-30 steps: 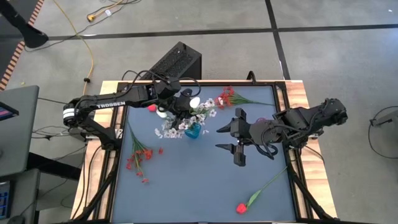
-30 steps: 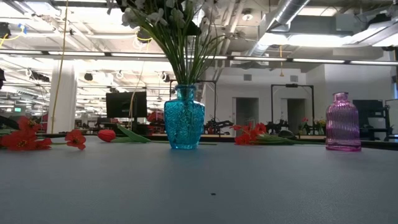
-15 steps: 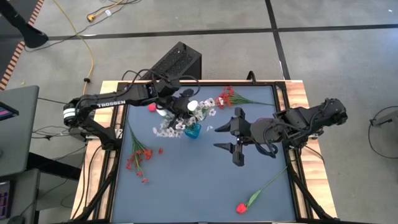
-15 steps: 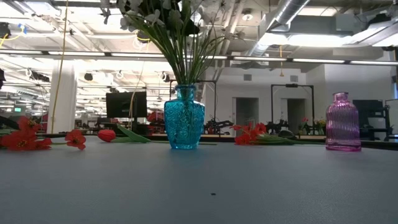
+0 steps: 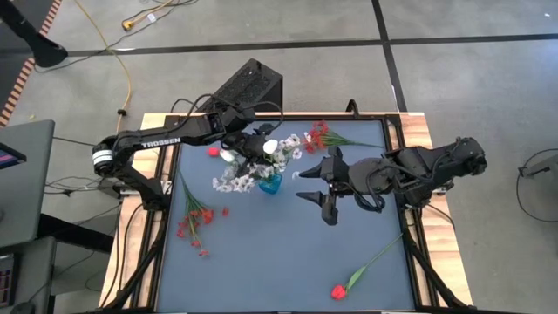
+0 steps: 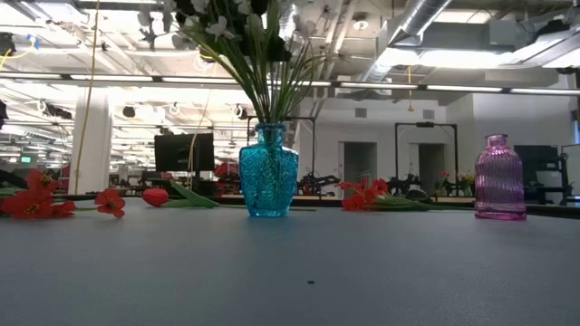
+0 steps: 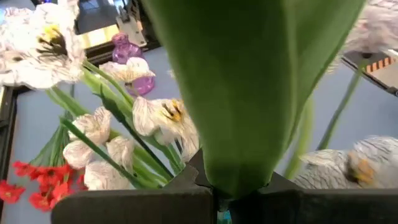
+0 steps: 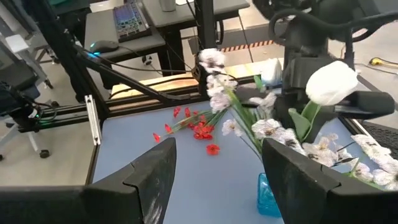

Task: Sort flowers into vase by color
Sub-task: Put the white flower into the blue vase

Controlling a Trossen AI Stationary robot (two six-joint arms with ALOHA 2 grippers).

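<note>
A blue glass vase [image 6: 268, 172] stands mid-table with a bunch of white flowers [image 5: 248, 174] in it. My left gripper [image 5: 260, 148] hovers over the bunch, shut on a white tulip [image 8: 331, 81] with a broad green leaf [image 7: 249, 93]. My right gripper [image 5: 318, 190] hangs open above the table to the vase's right, with nothing between its fingers [image 8: 155, 174]. Red flowers lie on the table: a spray [image 5: 196, 218] at the left, another spray [image 5: 318, 135] at the far side, and a tulip [image 5: 340, 290] near the front. My left gripper pinches the white tulip between its two fingers by the base of the green leaf [image 7: 239, 180], a little below the bud. It comes slanting down from the table's far left. The bud stands above the fingers, among the white blossoms over the vase; the stem's lower end is hidden.
A purple vase [image 6: 500, 178] stands on the right of the table, under my right arm. A red bud [image 5: 212, 151] lies near the far left corner. A black box [image 5: 248, 85] sits beyond the far edge. The table's near middle is bare.
My left gripper has rolled and shifted a little over the vase, still shut on the tulip, and the heads of the white bunch have swung with it toward the table's left. My right gripper has kept open.
</note>
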